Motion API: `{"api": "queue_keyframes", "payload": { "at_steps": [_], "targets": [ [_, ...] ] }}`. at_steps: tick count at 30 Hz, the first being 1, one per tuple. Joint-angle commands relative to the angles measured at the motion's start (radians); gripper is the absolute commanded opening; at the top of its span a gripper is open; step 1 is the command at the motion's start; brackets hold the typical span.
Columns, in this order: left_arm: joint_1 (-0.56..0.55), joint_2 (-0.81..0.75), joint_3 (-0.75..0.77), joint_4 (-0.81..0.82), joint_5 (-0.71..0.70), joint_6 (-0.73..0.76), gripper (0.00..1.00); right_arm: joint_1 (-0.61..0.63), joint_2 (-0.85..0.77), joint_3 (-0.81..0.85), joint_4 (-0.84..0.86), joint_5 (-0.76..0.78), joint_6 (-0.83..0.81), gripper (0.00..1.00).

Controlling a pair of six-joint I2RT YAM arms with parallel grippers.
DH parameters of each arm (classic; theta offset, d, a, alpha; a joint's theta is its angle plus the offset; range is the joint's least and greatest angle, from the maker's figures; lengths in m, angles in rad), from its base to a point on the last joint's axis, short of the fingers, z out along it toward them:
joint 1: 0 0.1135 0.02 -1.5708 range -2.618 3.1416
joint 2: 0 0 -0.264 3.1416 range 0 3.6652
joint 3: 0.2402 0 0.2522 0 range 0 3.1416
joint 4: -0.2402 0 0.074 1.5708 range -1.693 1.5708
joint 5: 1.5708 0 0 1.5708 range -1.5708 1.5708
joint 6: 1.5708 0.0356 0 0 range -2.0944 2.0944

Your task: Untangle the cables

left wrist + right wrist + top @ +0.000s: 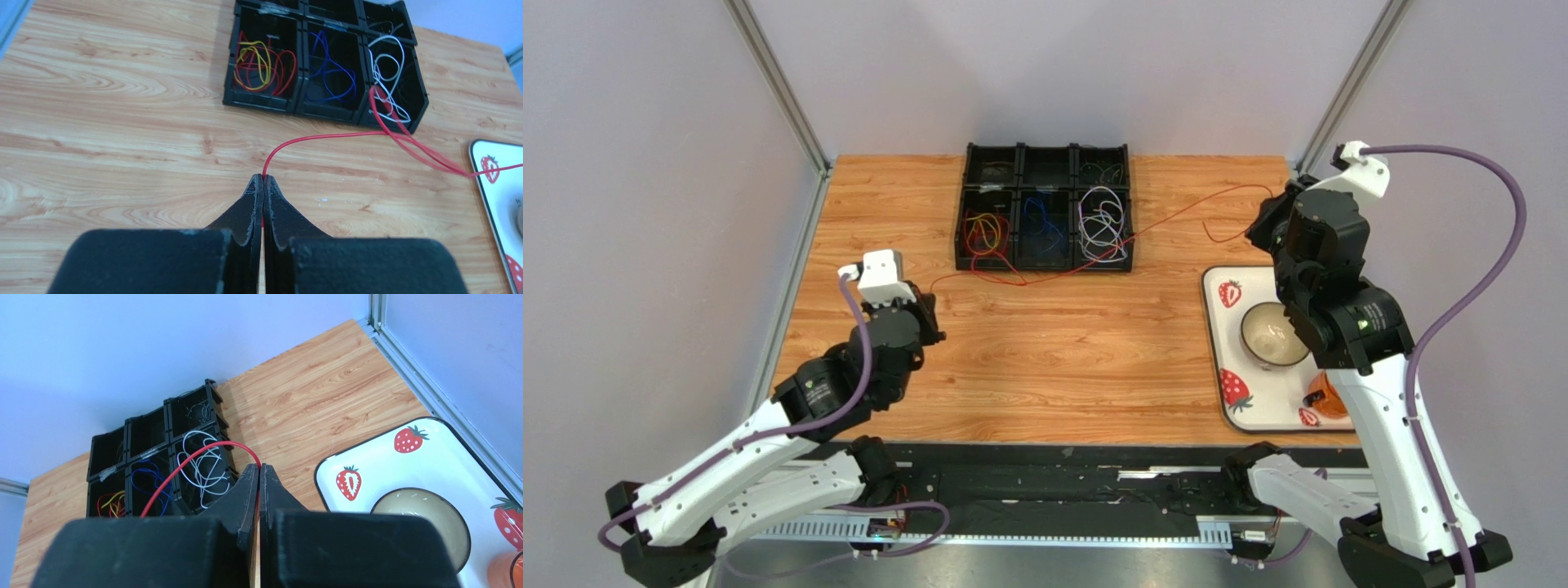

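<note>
Your left gripper has its jaws pressed together on one end of the red cable. The strand leaves the tips and runs ahead and to the right of the claw, toward the front left compartment of the black organizer. There it doubles back in a loop hanging in the air. From there its long axis slants rightward to your right gripper, whose jaws are likewise pinched on the other end. You have the loop nearer the left claw, I judge. Your left arm reaches well above the table; your right arm stands higher, claw tilted down.
</note>
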Motion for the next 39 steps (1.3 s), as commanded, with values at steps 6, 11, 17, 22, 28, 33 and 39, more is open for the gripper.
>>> {"api": "queue_keyframes", "payload": {
  "at_steps": [6,11,17,22,28,33,39],
  "targets": [
    [0.06,0.25,0.128,0.155,0.251,0.174,0.0,0.004,0.113,0.013,0.072,-0.433,0.056,0.0],
    [0.129,0.495,0.281,0.242,0.361,0.186,0.0,0.042,0.322,0.208,0.048,-0.522,0.065,0.0],
    [0.276,0.72,0.451,0.29,0.567,0.142,0.0,0.07,0.48,0.404,0.013,-0.529,0.036,0.0],
    [0.334,0.82,0.522,0.33,0.578,0.168,0.0,0.081,0.592,0.549,0.035,-0.586,0.001,0.0],
    [0.442,0.905,0.545,0.372,0.658,0.149,0.0,0.105,0.738,0.687,0.074,-0.645,-0.048,0.0],
    [0.486,0.919,0.506,0.44,0.647,0.171,0.0,0.139,0.856,0.777,0.094,-0.651,-0.074,0.0],
    [0.563,0.977,0.5,0.471,0.646,0.174,0.0,0.228,0.896,0.778,0.215,-0.603,-0.134,0.0]
  ]
}}
